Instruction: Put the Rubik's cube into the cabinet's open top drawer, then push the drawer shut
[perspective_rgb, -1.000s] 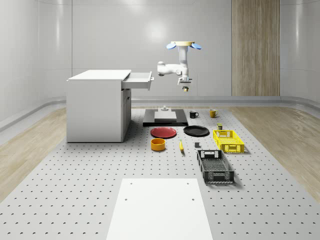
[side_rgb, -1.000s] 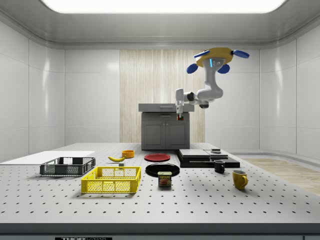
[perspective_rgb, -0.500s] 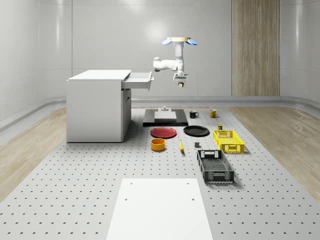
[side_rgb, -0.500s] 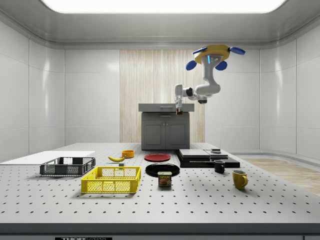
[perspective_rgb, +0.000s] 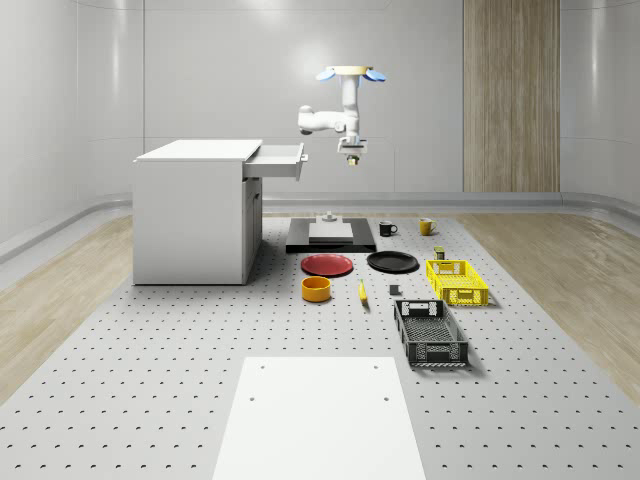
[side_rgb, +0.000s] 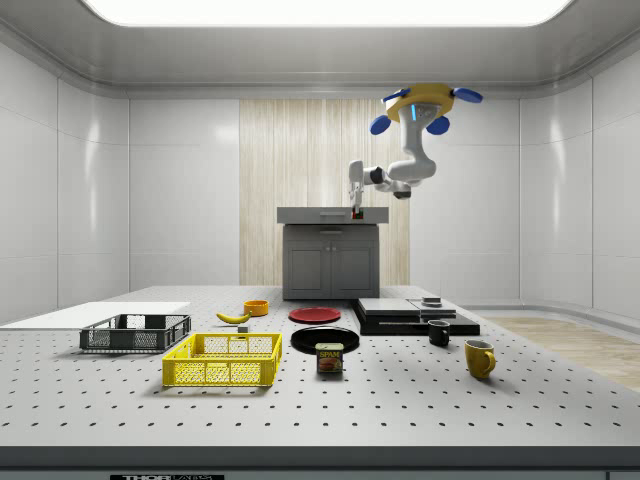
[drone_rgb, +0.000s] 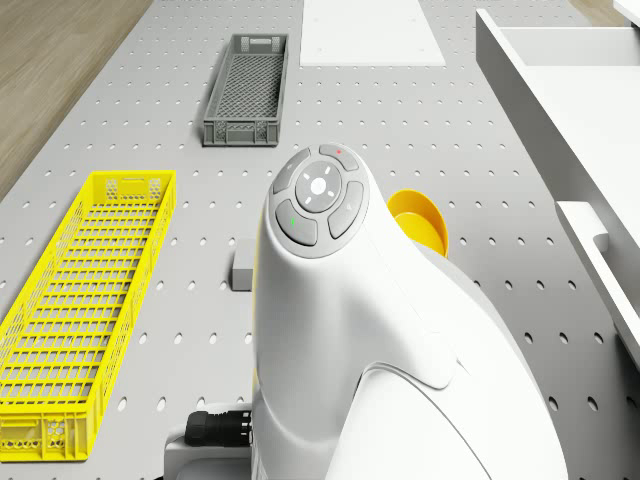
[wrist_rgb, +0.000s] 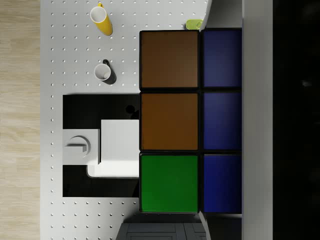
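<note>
The drone (perspective_rgb: 350, 73) hovers high over the table, to the right of the white cabinet (perspective_rgb: 195, 210) in the whole-scene view. Its arm bends down to the gripper (perspective_rgb: 350, 157), which is shut on the Rubik's cube (perspective_rgb: 350, 162). The cube hangs in the air a short way right of the open top drawer (perspective_rgb: 278, 158), at about the drawer's height. From the side, the gripper (side_rgb: 356, 208) with the cube (side_rgb: 356, 213) stands in front of the cabinet's top edge (side_rgb: 331, 214). The wrist view has the cube (wrist_rgb: 170, 120) close up, with brown, green and blue tiles.
Under the arm lie a black platform (perspective_rgb: 330, 236) and two mugs (perspective_rgb: 387, 228). Toward the front are a red plate (perspective_rgb: 328, 264), a black plate (perspective_rgb: 392, 262), an orange bowl (perspective_rgb: 316, 289), a banana (perspective_rgb: 362, 292), a yellow basket (perspective_rgb: 457, 281) and a black basket (perspective_rgb: 430, 332).
The drone and arm have risen and moved toward the whole-scene view's left, closer to the open drawer, carrying the cube. The table objects stay put.
</note>
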